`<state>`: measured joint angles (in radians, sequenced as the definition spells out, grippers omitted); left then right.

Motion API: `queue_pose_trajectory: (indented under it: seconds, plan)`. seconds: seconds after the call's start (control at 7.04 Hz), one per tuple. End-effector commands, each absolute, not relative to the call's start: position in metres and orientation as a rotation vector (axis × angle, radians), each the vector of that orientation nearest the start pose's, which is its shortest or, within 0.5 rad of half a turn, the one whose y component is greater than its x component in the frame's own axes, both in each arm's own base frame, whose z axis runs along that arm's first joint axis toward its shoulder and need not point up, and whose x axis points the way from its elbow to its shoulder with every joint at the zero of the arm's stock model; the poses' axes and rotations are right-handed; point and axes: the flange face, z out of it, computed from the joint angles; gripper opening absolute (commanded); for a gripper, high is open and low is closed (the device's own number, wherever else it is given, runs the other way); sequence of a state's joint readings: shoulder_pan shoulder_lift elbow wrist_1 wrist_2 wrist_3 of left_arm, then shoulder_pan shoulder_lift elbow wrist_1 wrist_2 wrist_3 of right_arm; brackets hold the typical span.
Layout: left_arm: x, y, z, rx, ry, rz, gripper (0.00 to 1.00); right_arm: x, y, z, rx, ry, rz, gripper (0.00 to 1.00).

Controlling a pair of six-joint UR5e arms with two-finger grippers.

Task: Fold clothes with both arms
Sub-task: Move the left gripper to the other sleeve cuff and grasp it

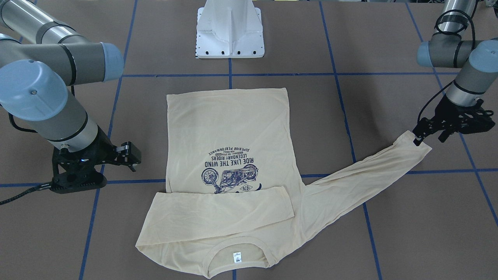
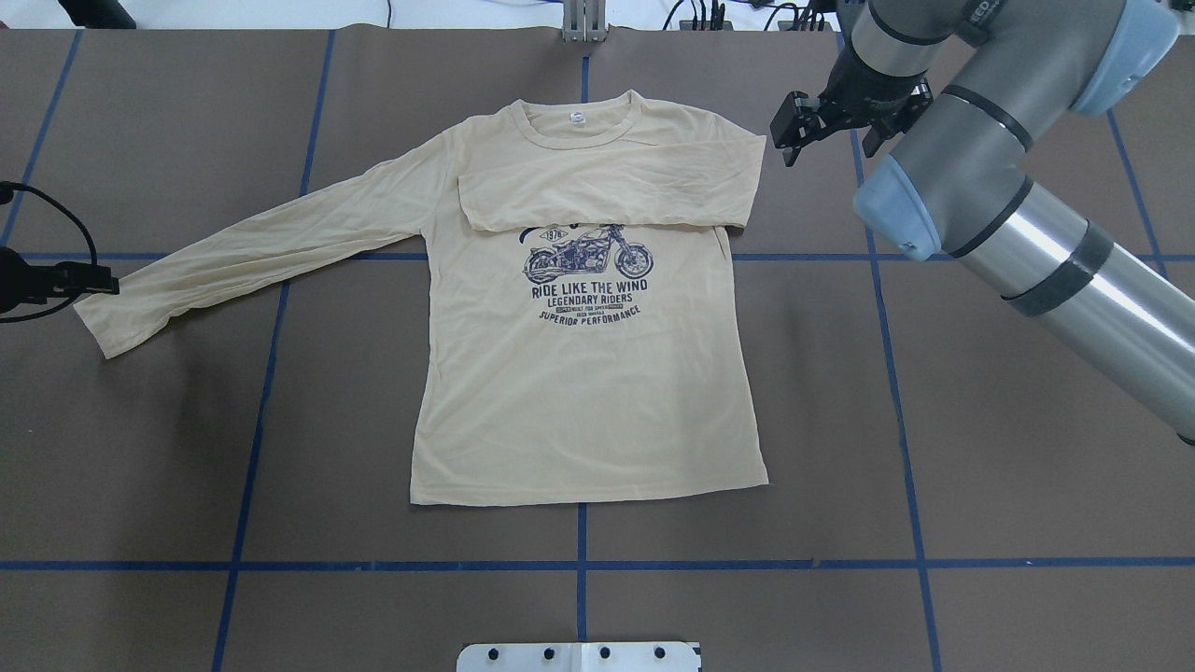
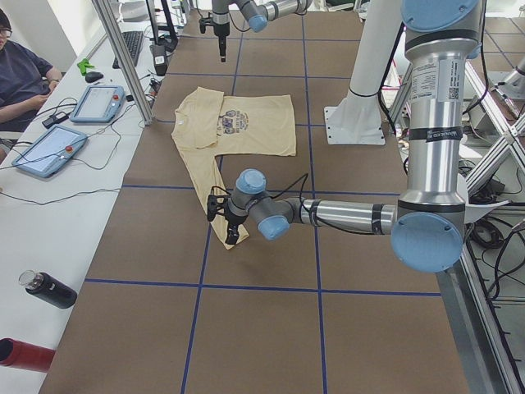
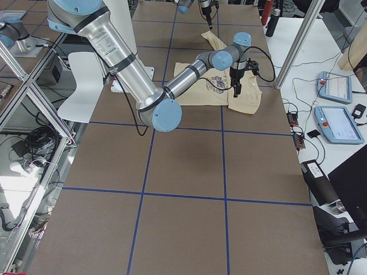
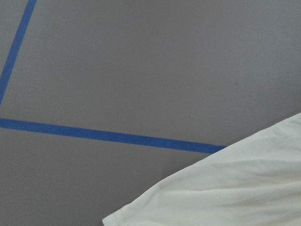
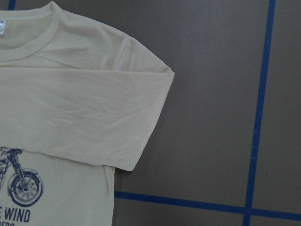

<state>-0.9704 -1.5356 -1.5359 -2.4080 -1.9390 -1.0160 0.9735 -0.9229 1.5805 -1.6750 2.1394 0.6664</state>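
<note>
Left gripper (image 1: pixel 419 137): low over the table (image 2: pixel 934 467) at the robot's far left, tips at the cuff (image 2: pixel 98 322) of the outstretched sleeve (image 2: pixel 261 252). The jaws are apart and do not pinch the fabric. The left wrist view shows only the cuff corner lying on the brown surface beside a blue tape line (image 5: pixel 108 136), with no fingers in frame. Right gripper (image 2: pixel 829 140): jaws apart, holding nothing, hovering just beside the folded shoulder edge on the robot's right side of the shirt, not touching it. The right wrist view looks straight down on that folded edge. T-shirt (image 2: pixel 579 392): pale cream-yellow, long-sleeved, lying flat and face up in the middle of the table, with the neck on the side away from the robot and the hem toward the white base (image 1: pixel 230 29). White neck label (image 2: pixel 579 119) visible inside the collar. Sleeve on the robot's right (image 2: pixel 607 191): folded across the chest, lying flat, its lower edge covering the top of the navy motorcycle print (image 2: pixel 586 280). The text "RIDE LIKE THE WIND" below it is readable. Sleeve on the robot's left: unfolded, running diagonally out from the shoulder across a blue tape line and ending at the left gripper. Body of the shirt is smooth, with the hem straight.
</note>
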Motion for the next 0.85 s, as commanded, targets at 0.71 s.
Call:
queue_pose_trajectory:
  seconds: [0.71]
  plan:
    - [0.234,-0.469,0.638,0.242,0.735,-0.223,0.65,-0.320,-0.614,0.292,0.102,-0.757,-0.098,0.99]
